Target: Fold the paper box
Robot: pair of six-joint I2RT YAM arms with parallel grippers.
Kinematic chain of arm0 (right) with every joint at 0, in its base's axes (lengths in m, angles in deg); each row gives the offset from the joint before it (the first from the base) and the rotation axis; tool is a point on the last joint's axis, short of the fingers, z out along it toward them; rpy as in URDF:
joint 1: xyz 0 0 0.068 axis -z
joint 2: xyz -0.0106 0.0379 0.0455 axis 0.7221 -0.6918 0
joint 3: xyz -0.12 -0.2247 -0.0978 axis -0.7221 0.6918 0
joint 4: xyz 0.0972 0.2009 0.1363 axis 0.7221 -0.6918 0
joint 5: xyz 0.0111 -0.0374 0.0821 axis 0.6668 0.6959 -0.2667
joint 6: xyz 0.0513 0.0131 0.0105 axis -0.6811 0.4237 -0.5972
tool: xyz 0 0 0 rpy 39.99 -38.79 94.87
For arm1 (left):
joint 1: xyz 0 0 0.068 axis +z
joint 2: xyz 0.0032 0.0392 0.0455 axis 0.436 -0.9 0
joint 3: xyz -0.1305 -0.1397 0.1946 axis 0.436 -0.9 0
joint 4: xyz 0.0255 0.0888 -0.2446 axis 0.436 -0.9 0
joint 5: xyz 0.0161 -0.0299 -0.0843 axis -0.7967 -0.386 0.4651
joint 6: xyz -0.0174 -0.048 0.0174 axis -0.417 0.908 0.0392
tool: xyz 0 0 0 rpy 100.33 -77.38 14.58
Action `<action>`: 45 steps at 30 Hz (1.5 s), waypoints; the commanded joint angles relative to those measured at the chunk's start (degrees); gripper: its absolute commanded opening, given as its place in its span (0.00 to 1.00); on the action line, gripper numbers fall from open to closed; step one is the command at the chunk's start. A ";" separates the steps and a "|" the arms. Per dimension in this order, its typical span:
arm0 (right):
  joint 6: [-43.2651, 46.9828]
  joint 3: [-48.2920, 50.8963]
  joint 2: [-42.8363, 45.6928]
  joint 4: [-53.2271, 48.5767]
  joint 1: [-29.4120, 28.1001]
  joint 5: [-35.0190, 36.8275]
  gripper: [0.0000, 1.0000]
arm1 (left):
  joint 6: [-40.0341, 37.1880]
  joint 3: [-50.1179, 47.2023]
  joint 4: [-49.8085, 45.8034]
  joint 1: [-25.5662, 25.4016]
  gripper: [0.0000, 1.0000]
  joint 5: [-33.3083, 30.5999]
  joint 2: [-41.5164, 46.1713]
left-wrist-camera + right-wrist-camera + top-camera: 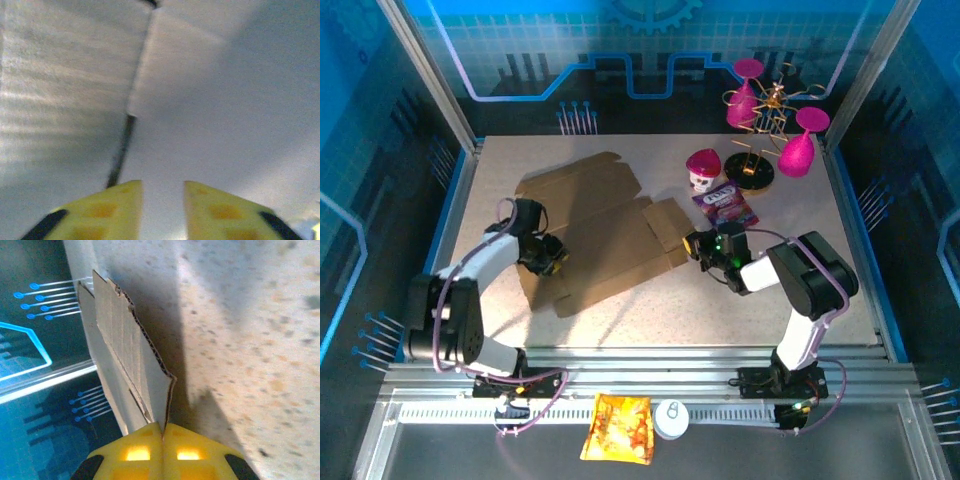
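The paper box (600,235) lies as a flat, creased brown cardboard sheet with flaps in the middle of the table. My left gripper (548,258) hovers low over its left part. In the left wrist view its yellow fingers (115,210) stand apart over the cardboard (200,100), the gripper (163,200) open with nothing between them. My right gripper (695,245) is at the sheet's right edge. In the right wrist view this gripper (163,432) is shut on the thin edge of a corrugated flap (125,340), which stands raised off the speckled tabletop (260,340).
A purple snack packet (725,205) and a small pink-topped cup (702,168) lie just right of the sheet. A wire stand with pink glasses (770,120) is at the back right. An orange-yellow snack bag (618,428) and a white disc (671,418) sit on the front rail.
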State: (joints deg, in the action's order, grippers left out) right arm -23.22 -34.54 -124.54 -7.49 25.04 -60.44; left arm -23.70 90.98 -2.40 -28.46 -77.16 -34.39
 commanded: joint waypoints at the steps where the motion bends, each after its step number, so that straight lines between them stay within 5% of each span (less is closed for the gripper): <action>1: -5.87 -4.31 4.67 -3.78 -1.63 5.86 0.00 | 8.56 3.72 -3.81 -3.64 0.43 -0.14 8.27; 6: -12.96 -9.25 10.59 -17.40 -4.06 11.50 0.00 | 33.34 1.48 -6.12 -17.10 0.64 -8.44 19.59; 9: -17.13 -11.74 12.12 -22.90 -4.64 12.94 0.00 | 50.29 -3.57 -1.50 -26.50 0.67 -14.75 24.27; 12: -19.73 -13.67 12.61 -26.77 -4.71 12.53 0.00 | 59.35 -5.84 2.28 -32.37 0.70 -21.83 25.20; 16: -21.35 -15.30 13.33 -30.46 -4.65 12.52 0.00 | 61.13 -5.75 6.65 -34.76 0.74 -27.96 23.59; 26: -25.22 -15.45 14.87 -34.75 -3.80 11.67 0.00 | 67.25 -8.50 11.50 -39.33 0.78 -30.84 20.29; 35: -26.74 -16.55 16.47 -39.95 -2.90 9.73 0.00 | 65.13 -17.00 27.07 -39.37 0.74 -40.19 17.57; 38: -26.95 -17.00 16.34 -40.85 -2.79 8.75 0.00 | 62.44 -17.81 29.96 -38.70 0.65 -41.27 16.67; 45: -26.34 -17.91 17.23 -44.67 -2.69 7.57 0.00 | 55.90 -14.90 27.08 -37.98 0.28 -43.90 19.07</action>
State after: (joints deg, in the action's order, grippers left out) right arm -48.23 -50.93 -109.24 -48.16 21.84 -52.23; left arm 35.95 73.85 25.16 -66.82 -117.50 -17.38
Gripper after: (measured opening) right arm 0.052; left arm 0.304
